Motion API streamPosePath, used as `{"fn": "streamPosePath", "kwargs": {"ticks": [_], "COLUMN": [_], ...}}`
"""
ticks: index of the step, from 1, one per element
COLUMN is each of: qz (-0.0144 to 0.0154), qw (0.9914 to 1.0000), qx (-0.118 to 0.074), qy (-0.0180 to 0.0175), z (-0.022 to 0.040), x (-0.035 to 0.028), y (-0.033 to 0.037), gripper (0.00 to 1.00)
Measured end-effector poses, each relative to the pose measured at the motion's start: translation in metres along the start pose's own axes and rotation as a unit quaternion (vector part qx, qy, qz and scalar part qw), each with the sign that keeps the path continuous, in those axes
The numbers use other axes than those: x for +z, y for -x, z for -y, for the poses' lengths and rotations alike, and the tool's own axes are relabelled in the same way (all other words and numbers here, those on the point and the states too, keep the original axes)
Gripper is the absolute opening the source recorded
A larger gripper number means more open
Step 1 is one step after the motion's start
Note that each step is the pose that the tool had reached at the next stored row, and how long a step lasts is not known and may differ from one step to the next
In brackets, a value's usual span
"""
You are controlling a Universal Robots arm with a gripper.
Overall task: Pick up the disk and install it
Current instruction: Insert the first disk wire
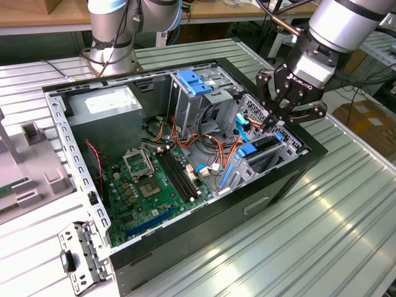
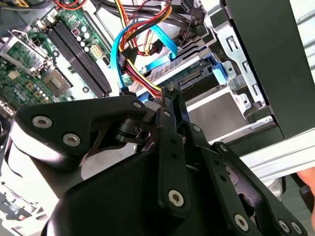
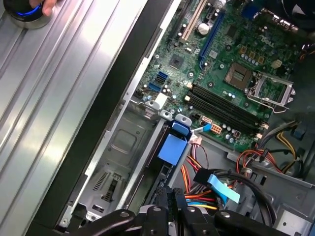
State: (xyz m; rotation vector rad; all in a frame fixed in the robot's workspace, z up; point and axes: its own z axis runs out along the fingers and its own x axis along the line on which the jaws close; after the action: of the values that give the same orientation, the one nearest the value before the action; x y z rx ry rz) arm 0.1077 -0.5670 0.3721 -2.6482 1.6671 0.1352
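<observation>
Now we hover our gripper over the drive bay.
Fingers look pinched together, holding a cable with coloured wires; the disk sits slotted directly below, long axis along the bay.

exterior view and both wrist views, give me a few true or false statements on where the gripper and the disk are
1. The black gripper hangs over the drive bay at the exterior view's right end of the open black computer case. True.
2. The silver-metal disk in its blue plastic carrier frame lies outside the case on the ribbed metal table. False: it sits in the bay inside the case.
3. The green motherboard lies bare on the case floor. True.
4. The grey power-supply box with a white sticker is beside the gripper. False: it is at the opposite end of the case.
</observation>
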Motion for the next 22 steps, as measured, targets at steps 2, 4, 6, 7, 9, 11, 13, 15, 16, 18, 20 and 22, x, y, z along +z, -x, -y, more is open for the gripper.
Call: {"fn": "streamPosePath", "kwargs": {"ticks": [2, 4, 6, 7, 9, 11, 13, 15, 16, 18, 20, 22], "qz": [0.0004, 0.0008, 0.0011, 0.0014, 0.0018, 0.0023, 0.0025, 0.0029, 0.0030, 0.0033, 0.0037, 0.0040], "qw": [0.99994, 0.99977, 0.99955, 0.99936, 0.99884, 0.99824, 0.99782, 0.99716, 0.99690, 0.99615, 0.99525, 0.99453], "qx": [0.011, 0.022, 0.030, 0.035, 0.048, 0.059, 0.066, 0.075, 0.078, 0.087, 0.097, 0.104], "qy": [-0.0009, -0.0017, -0.0023, -0.0028, -0.0038, -0.0046, -0.0051, -0.0059, -0.0061, -0.0068, -0.0076, -0.0082], "z": [0.0000, 0.0000, 0.0000, 0.0000, 0.0001, 0.0001, 0.0001, 0.0001, 0.0000, 0.0000, 0.0000, -0.0001], "x": [0.0004, 0.0009, 0.0012, 0.0015, 0.0020, 0.0025, 0.0028, 0.0032, 0.0034, 0.0037, 0.0040, 0.0043], "y": [0.0000, -0.0001, -0.0001, -0.0001, -0.0001, -0.0002, -0.0002, -0.0002, -0.0002, -0.0002, -0.0002, -0.0002], "gripper": [0.17, 0.17, 0.17, 0.17, 0.17, 0.17, 0.17, 0.17, 0.17, 0.17, 0.17, 0.17]}}
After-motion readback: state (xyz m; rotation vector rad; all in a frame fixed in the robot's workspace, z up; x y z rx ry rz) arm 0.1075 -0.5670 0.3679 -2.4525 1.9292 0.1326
